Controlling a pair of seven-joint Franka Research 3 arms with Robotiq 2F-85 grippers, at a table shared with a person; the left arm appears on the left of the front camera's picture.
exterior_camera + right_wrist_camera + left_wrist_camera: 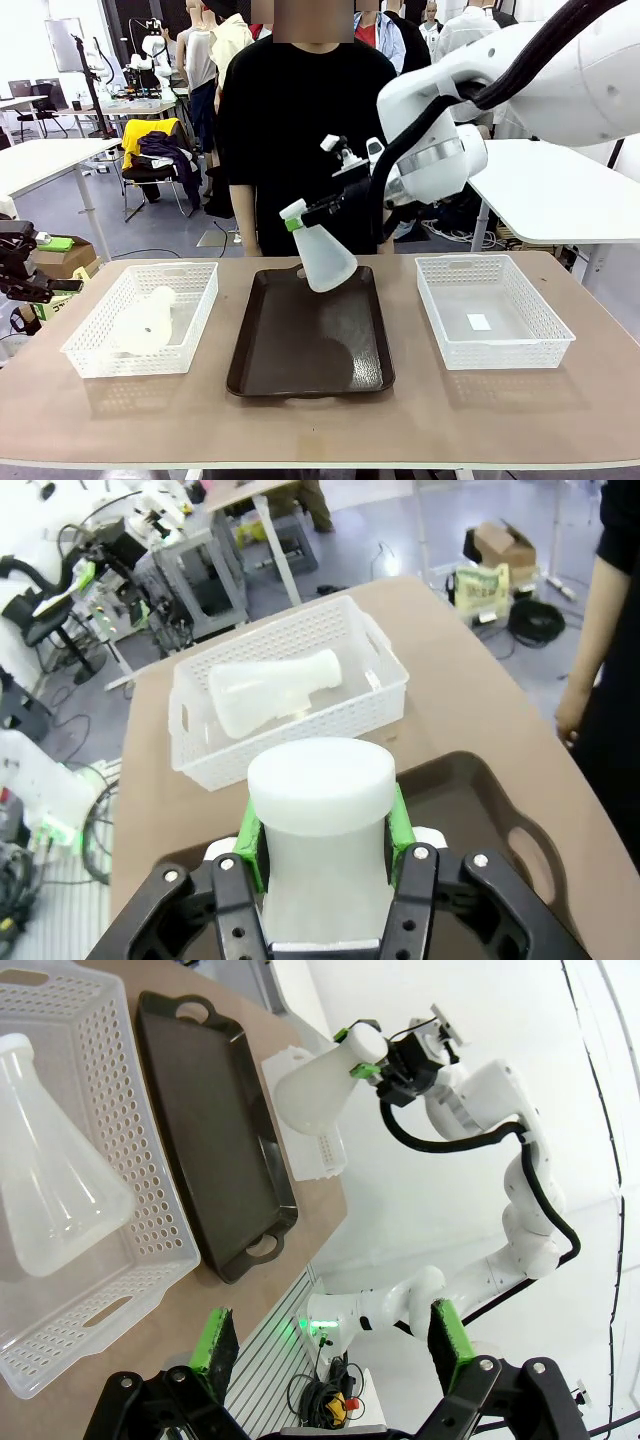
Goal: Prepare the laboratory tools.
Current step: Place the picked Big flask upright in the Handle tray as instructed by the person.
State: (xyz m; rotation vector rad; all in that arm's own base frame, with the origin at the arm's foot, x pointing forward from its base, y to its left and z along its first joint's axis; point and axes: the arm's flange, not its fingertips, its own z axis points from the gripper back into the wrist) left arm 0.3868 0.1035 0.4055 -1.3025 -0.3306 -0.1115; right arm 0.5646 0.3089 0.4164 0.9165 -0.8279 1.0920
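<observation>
Flask 1 [326, 262] hangs tilted, base down, over far end of tray [300, 350], not touching it. R gripper [296, 218] clamped on its neck. Looks empty, thin plastic: prob. light, a bit flexy, smooth. Neck's the sure hold, body too wide. Flask 2 [145, 322] lies on its side in L basket [95, 352]. L gripper [330, 1345] wide open, empty, off table's L side.

The raised flask [326, 262] and the lying flask [145, 322] are translucent whitish. The tray [300, 350] is dark brown, the left basket [130, 362] and right basket [500, 356] white mesh.
</observation>
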